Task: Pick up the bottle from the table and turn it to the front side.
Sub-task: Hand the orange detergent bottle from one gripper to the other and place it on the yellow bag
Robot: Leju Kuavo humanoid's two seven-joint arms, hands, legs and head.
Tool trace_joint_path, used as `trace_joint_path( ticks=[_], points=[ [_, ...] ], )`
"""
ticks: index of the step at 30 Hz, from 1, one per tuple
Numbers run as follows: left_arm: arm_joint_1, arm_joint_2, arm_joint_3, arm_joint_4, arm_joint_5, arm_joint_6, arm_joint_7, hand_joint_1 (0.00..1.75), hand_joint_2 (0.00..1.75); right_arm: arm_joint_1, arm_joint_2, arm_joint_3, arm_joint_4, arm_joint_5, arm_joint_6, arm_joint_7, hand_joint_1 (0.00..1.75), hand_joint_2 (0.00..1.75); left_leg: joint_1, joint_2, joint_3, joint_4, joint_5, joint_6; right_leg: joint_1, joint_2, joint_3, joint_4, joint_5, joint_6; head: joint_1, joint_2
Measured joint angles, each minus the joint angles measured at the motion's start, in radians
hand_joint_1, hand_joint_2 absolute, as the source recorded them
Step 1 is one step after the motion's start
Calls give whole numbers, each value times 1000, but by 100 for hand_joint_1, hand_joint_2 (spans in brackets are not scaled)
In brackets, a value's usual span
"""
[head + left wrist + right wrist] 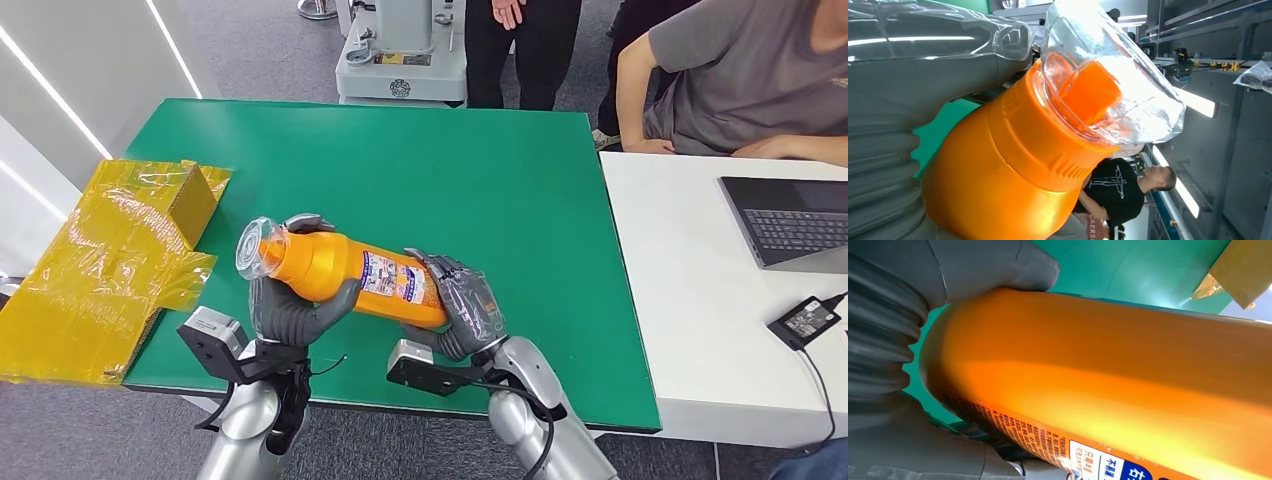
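From the head view: orange bottle held lying sideways above the green desk, clear cap end toward the robot's left, base toward its right; left hand wrapped under and around the neck end, fingers closed on it; right hand cupped over the base end, fingers closed against it; printed label turned upward and toward the camera, likely so that rolling the body between both hands can bring the front side round. Also there: crumpled yellow packaging at the desk's left edge, well apart from the bottle; a white desk on the right carrying a laptop and a black adapter; a seated person in grey behind it, another standing in dark clothes beyond the green desk. From the left wrist view: ribbed orange shoulder and the clear cap over an orange nozzle, seated against the grey thumb, grip taken low on the neck probably to leave the body free to spin. From the right wrist view: smooth orange wall pressed under the grey thumb, label text along one edge, green surface behind; hold looks firm on both ends, turn judged under way, not finished.
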Motion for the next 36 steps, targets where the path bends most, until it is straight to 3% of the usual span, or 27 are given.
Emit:
trace_joint_path(
  ticks=[12, 13, 17, 19, 29, 36],
  points=[
    [10, 0, 0, 0, -1, -2, -6, 175, 175, 10, 0, 0, -3, 3, 9, 3, 175, 175, 0, 0, 0, 0, 0, 0, 0, 0, 0, 0, 0, 0, 0, 0],
    [11, 0, 0, 0, -1, -2, -6, 175, 175, 10, 0, 0, -2, 5, 11, 5, 164, 175, 0, 0, 0, 0, 0, 0, 0, 0, 0, 0, 0, 0, 0, 0],
    [15, 0, 0, 0, -1, -2, -7, 175, 175, 12, 0, 2, -2, 14, 13, 17, 18, 175, 0, 0, 0, 0, 0, 0, 0, 0, 0, 0, 0, 0, 0, 0],
    [16, 0, 0, 0, -2, -2, -7, 175, 175, 13, 0, 4, -2, 18, 11, 25, 0, 175, 0, 0, 0, 0, 0, 0, 0, 0, 0, 0, 0, 0, 0, 0],
    [16, 0, 0, -8, -4, 5, -7, 175, 175, 51, 0, 11, -35, -67, 4, 14, 0, 175, 0, 0, 0, 0, 0, 0, 0, 0, 0, 0, 0, 0, 0, 0],
    [16, 0, 1, -12, -7, 24, -6, 175, 175, 99, 3, 11, -163, -261, -60, -61, 0, 175, 0, 0, 0, 0, 0, 0, 0, 0, 0, 0, 0, 0, 0, 0]
  ],
)
